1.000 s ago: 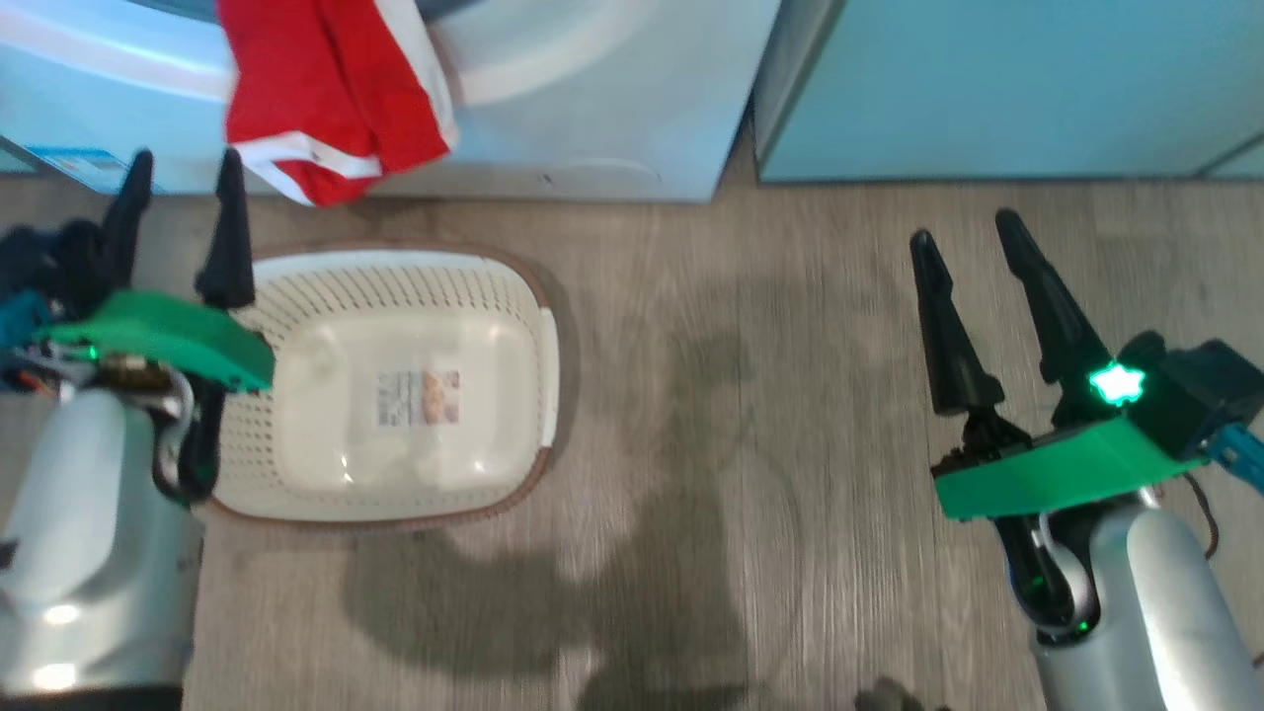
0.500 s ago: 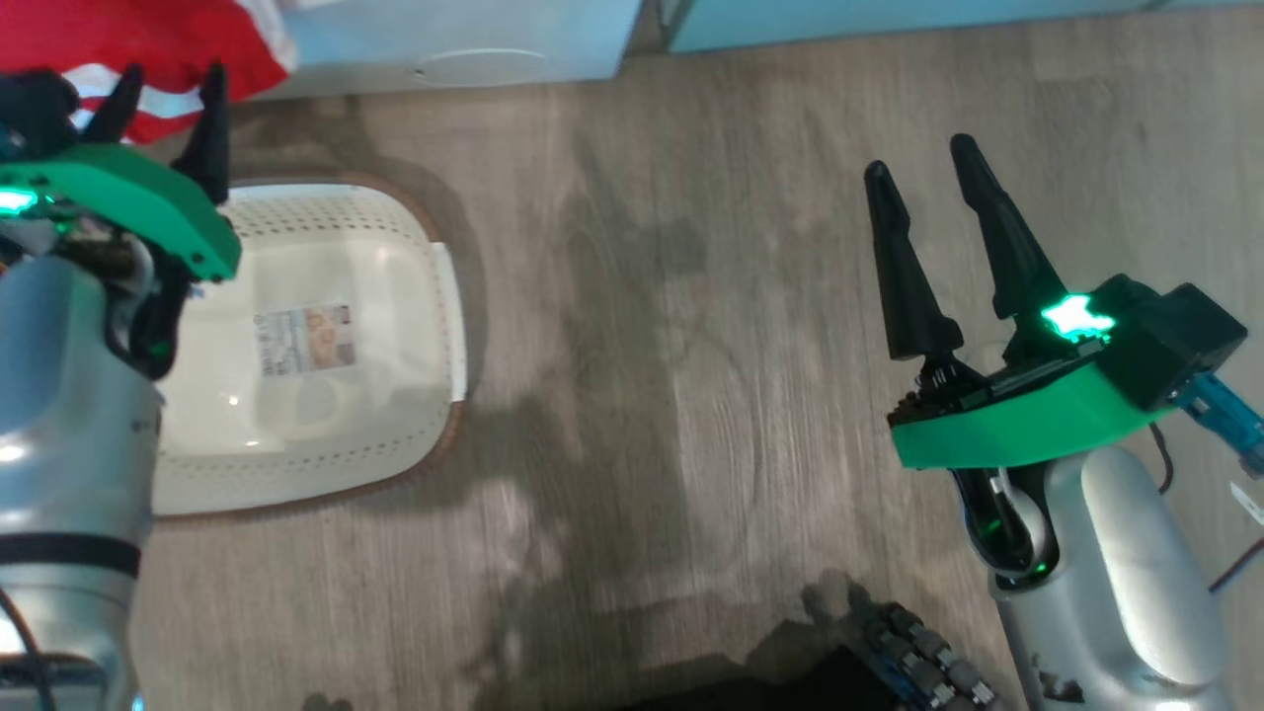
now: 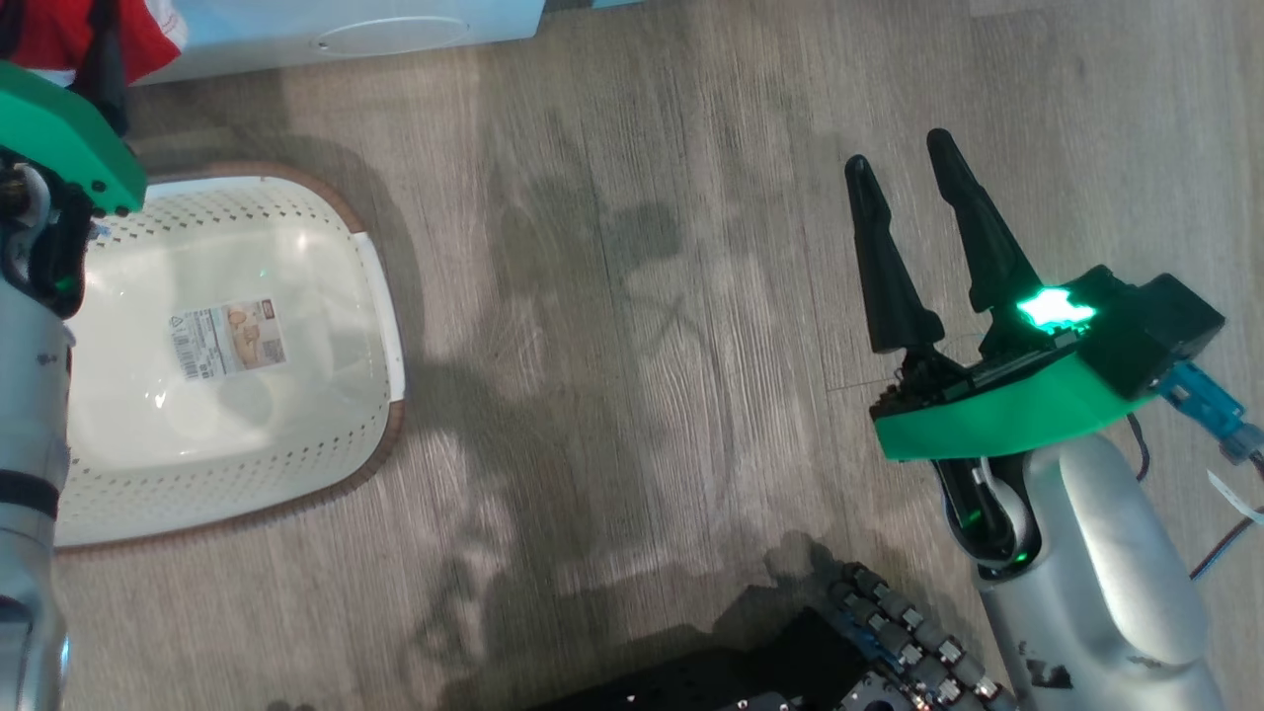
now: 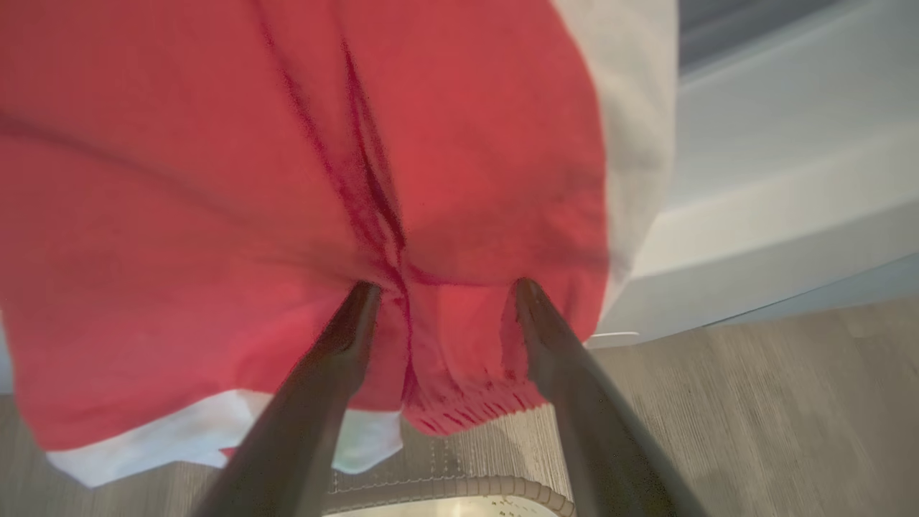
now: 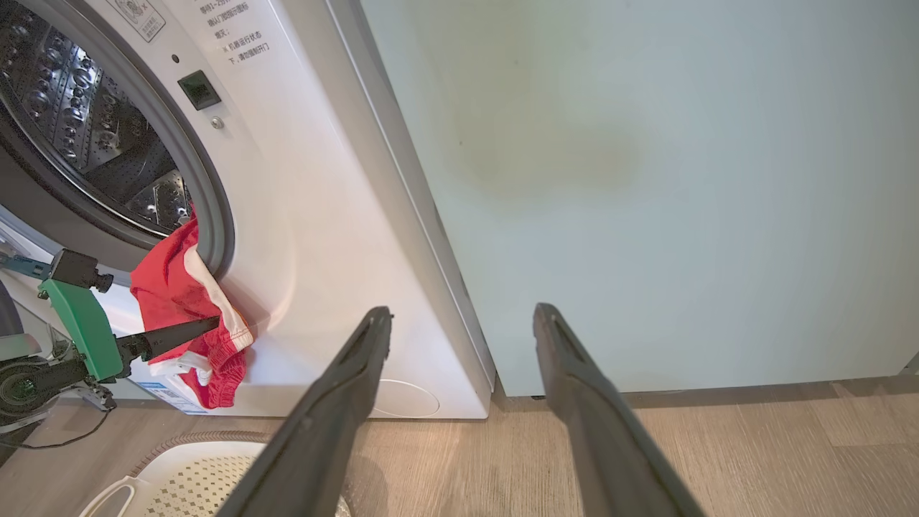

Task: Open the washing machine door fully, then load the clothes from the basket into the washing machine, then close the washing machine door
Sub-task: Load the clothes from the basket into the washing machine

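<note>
Clearly, the basket [image 3: 380, 296] bears a base label [image 3: 225, 339], its print illegible.

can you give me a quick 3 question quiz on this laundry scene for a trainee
1. True or false: the basket has a garment in it.
2. Where are the clothes? A in the basket; B hanging out of the mouth of the washing machine, down its front; C flat on the floor.
3. Fill in: the right hand is ___ and holds nothing.
Key: 1 false; 2 B; 3 open.
</note>
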